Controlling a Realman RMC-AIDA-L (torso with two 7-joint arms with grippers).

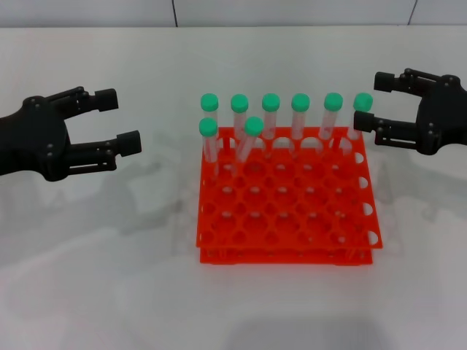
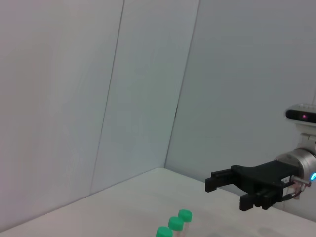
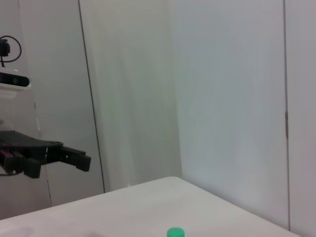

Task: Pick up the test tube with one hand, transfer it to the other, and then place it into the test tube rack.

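Both grippers are hanging wide open, holding nothing: left gripper (image 1: 117, 120) left of the orange rack (image 1: 288, 211), right gripper (image 1: 373, 100) at its far right corner. Eight green-capped tubes (image 1: 300, 117) are standing in the rack's back rows.

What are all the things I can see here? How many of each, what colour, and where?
test tube rack: one, orange-red, middle of the table.
test tubes: eight, clear with green caps, standing upright in the rack; six along the far row, two in the next row at its left end.
table: one, white, under everything.
wall: pale grey panels, behind the table.
left gripper: one, black, open, hanging left of the rack, holding nothing.
right gripper: one, black, open, hanging by the rack's far right corner, close to the last tube, holding nothing.
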